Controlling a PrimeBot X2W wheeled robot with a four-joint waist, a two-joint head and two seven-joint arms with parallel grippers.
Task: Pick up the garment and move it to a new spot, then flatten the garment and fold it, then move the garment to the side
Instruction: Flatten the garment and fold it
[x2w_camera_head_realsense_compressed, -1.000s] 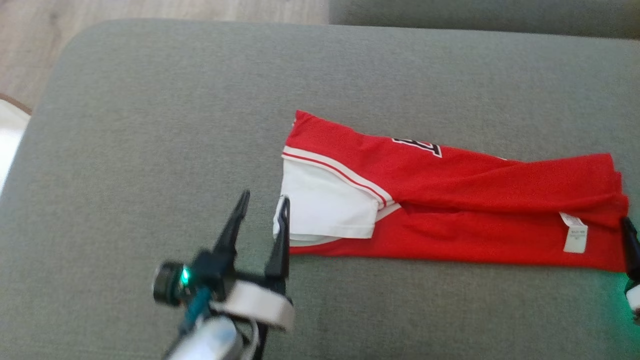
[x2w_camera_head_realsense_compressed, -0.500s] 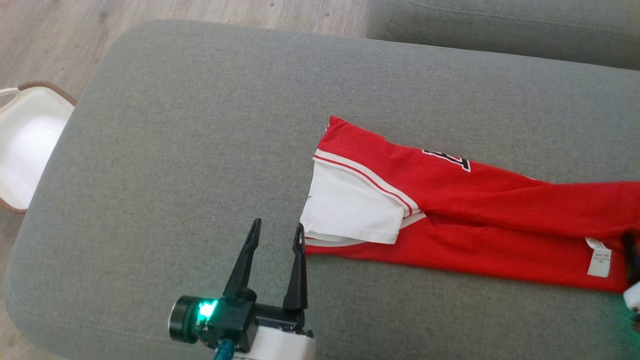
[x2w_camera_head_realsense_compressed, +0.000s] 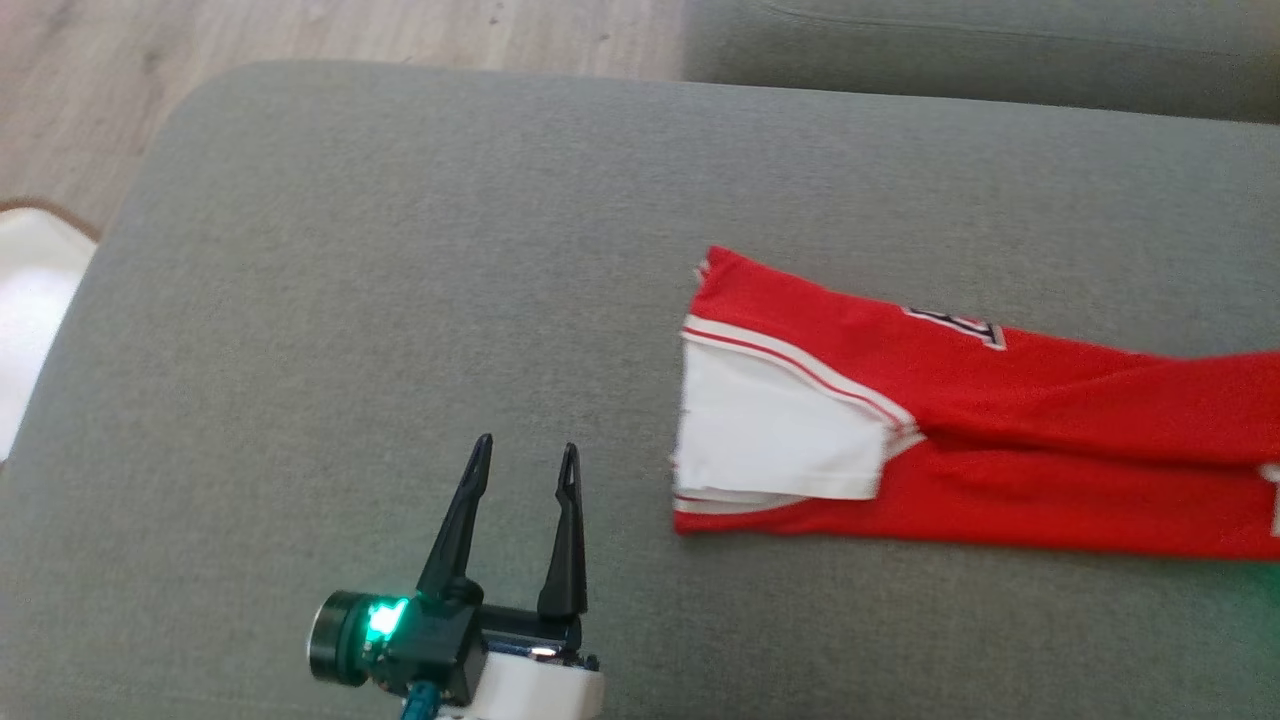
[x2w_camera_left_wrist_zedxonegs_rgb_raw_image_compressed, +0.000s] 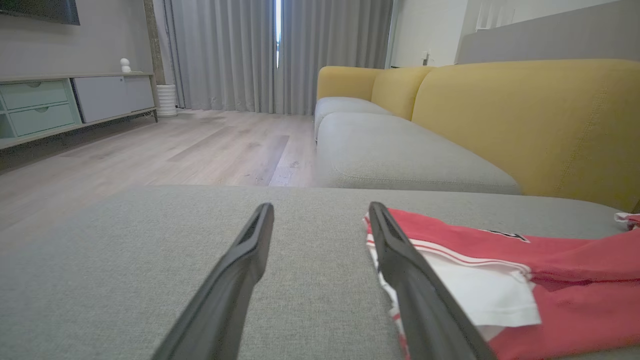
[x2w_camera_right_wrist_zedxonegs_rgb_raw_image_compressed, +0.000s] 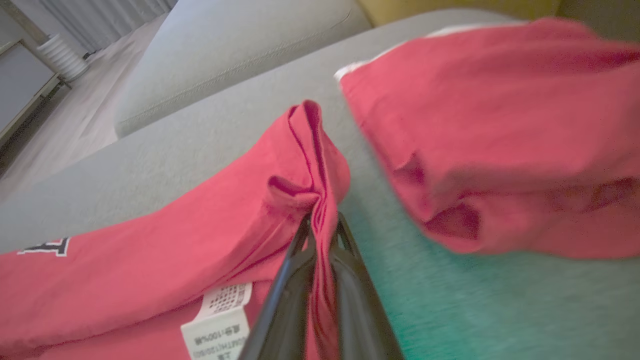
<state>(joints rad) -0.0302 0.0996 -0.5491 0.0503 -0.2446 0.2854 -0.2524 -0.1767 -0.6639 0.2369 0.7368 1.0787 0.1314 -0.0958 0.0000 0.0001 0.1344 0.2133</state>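
Note:
The garment (x2w_camera_head_realsense_compressed: 1000, 420) is a red jersey with a white sleeve, lying in a long folded strip on the grey ottoman (x2w_camera_head_realsense_compressed: 400, 280) and running off the right edge. My left gripper (x2w_camera_head_realsense_compressed: 527, 452) stands open on the cushion, a short gap left of the white sleeve end. In the left wrist view its fingers (x2w_camera_left_wrist_zedxonegs_rgb_raw_image_compressed: 320, 210) are spread wide, with the garment (x2w_camera_left_wrist_zedxonegs_rgb_raw_image_compressed: 525, 270) just beyond the right finger. My right gripper (x2w_camera_right_wrist_zedxonegs_rgb_raw_image_compressed: 320, 226) is shut on a raised fold of the garment (x2w_camera_right_wrist_zedxonegs_rgb_raw_image_compressed: 200, 235), near its white care label (x2w_camera_right_wrist_zedxonegs_rgb_raw_image_compressed: 220, 320).
More red cloth (x2w_camera_right_wrist_zedxonegs_rgb_raw_image_compressed: 500, 130) lies bunched to the right of the pinched fold; I cannot tell whether it is the same garment. A white basket (x2w_camera_head_realsense_compressed: 30, 300) sits on the wooden floor at the left. A grey and yellow sofa (x2w_camera_left_wrist_zedxonegs_rgb_raw_image_compressed: 525, 115) stands behind the ottoman.
The head camera has shifted. My left gripper touched the white sleeve end a second ago and now stands apart from it. My right gripper has shut on the garment's fold.

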